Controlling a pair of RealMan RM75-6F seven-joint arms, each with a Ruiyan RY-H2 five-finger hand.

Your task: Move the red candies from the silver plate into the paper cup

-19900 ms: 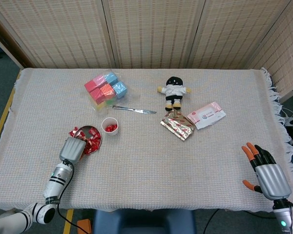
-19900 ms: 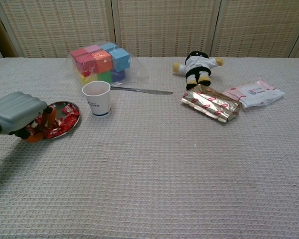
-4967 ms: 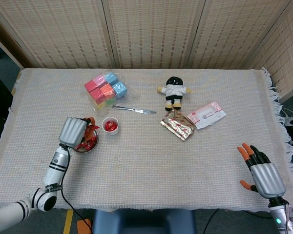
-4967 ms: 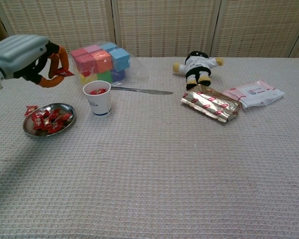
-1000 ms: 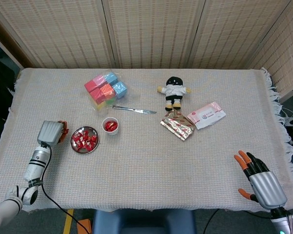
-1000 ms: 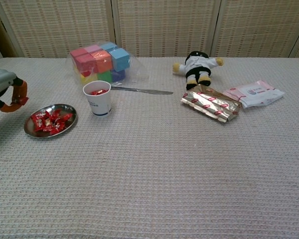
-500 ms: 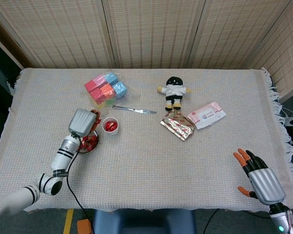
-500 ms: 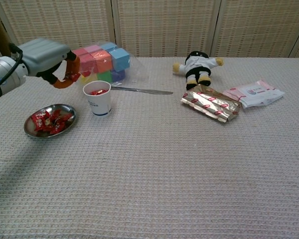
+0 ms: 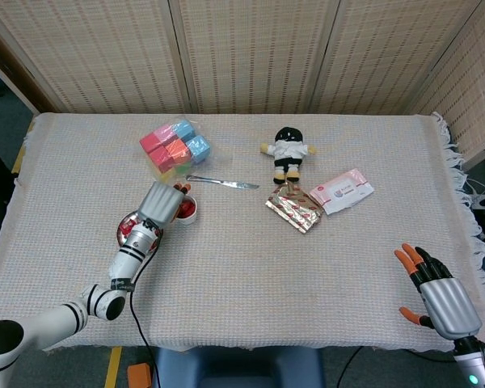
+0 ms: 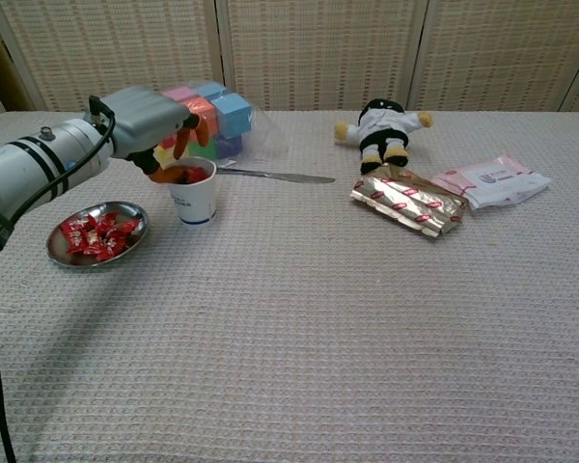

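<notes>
The left hand (image 10: 152, 132) is at the upper left of the chest view, right over the cup (image 10: 191, 197). Its fingers (image 10: 177, 143) curl down toward the cup's mouth. I cannot tell if a candy is pinched in them or has dropped, because red shows both at the fingertips and inside the cup. The hand is likely there so a candy can fall straight in and not on the cloth.

The plate (image 10: 66, 254) sits just left of the cup, lower in that view. Many candies (image 10: 96, 234) lie on it, so I think there is a lot of work left. The cup stands upright close beside the plate, which makes each trip short.

The right hand (image 9: 436, 295) is in the lower right corner of the head view, far from everything. Its fingers are spread and it holds nothing. It seems to be waiting out of the way.

Behind the cup are the blocks (image 9: 175, 149) and a knife (image 9: 223, 183). They are near, so the hand could bump them.
</notes>
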